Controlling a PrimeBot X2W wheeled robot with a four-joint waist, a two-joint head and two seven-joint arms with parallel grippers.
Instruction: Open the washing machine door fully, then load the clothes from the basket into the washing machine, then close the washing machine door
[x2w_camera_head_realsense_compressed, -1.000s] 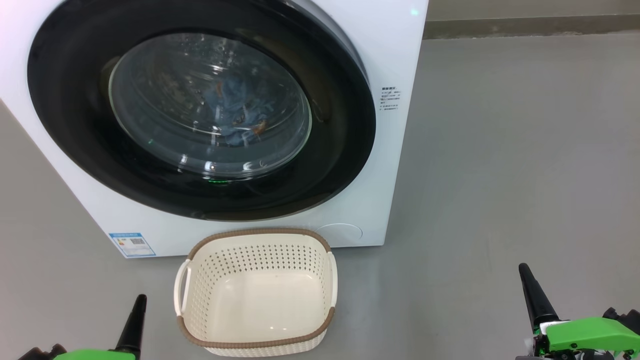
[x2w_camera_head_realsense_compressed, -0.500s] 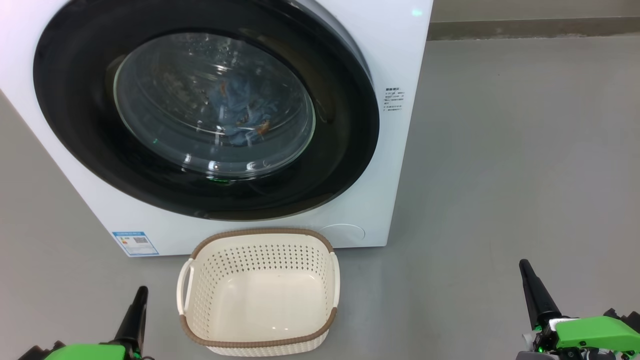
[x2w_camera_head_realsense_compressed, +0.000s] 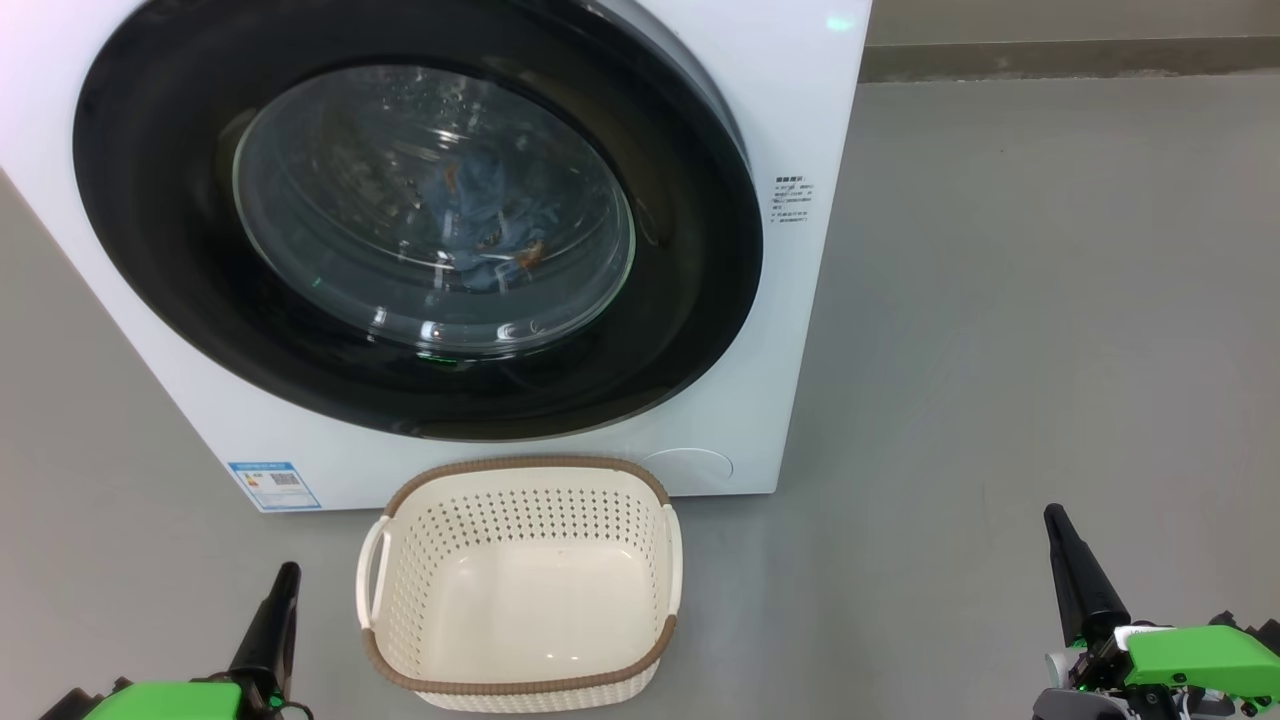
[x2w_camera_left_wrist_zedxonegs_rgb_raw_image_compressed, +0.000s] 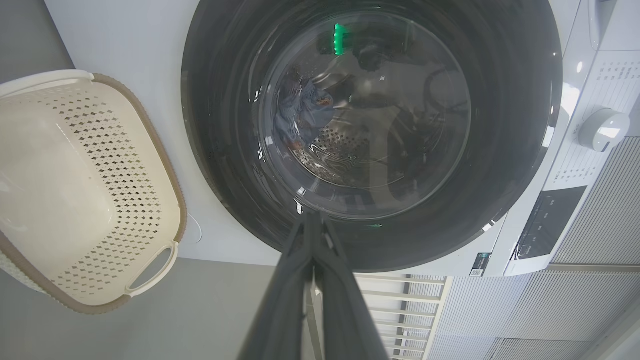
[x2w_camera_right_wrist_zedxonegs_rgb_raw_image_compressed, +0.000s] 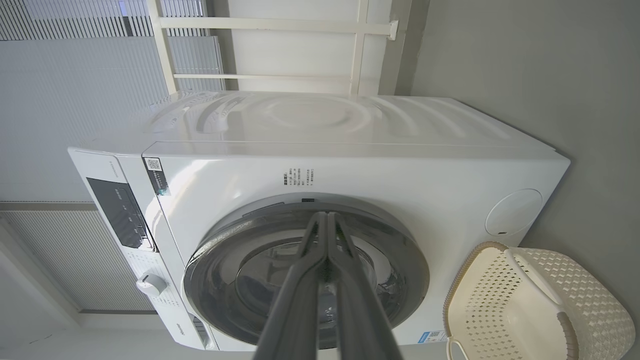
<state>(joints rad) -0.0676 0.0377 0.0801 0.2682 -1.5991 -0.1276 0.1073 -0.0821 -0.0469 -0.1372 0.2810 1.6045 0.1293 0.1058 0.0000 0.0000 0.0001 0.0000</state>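
Note:
The washing machine (x2w_camera_head_realsense_compressed: 800, 120) stands ahead with the washing machine door (x2w_camera_head_realsense_compressed: 150, 200) lying flat against its front. Behind the glass, light blue clothes (x2w_camera_head_realsense_compressed: 480, 220) sit in the drum. In front of the machine, the cream basket (x2w_camera_head_realsense_compressed: 520, 470) rests on the floor with nothing inside. My left gripper (x2w_camera_head_realsense_compressed: 285, 575) is shut, low and to the left of the basket. Far to the right my right gripper (x2w_camera_head_realsense_compressed: 1055, 520) is also shut. The left wrist view looks past the left gripper (x2w_camera_left_wrist_zedxonegs_rgb_raw_image_compressed: 312, 217) at the door (x2w_camera_left_wrist_zedxonegs_rgb_raw_image_compressed: 500, 150), the clothes (x2w_camera_left_wrist_zedxonegs_rgb_raw_image_compressed: 300, 110) and the basket (x2w_camera_left_wrist_zedxonegs_rgb_raw_image_compressed: 165, 165).
Grey floor (x2w_camera_head_realsense_compressed: 1000, 300) spreads wide to the machine's right, ending at a wall base (x2w_camera_head_realsense_compressed: 1050, 55). The machine's control panel (x2w_camera_right_wrist_zedxonegs_rgb_raw_image_compressed: 117, 212) and knob (x2w_camera_right_wrist_zedxonegs_rgb_raw_image_compressed: 150, 285) show beside the door (x2w_camera_right_wrist_zedxonegs_rgb_raw_image_compressed: 400, 270). A white rack (x2w_camera_right_wrist_zedxonegs_rgb_raw_image_compressed: 280, 50) stands behind the machine (x2w_camera_right_wrist_zedxonegs_rgb_raw_image_compressed: 400, 165).
The camera has shifted slightly, sliding the whole picture a little to the right. Both shut grippers have turned a little, almost in place.

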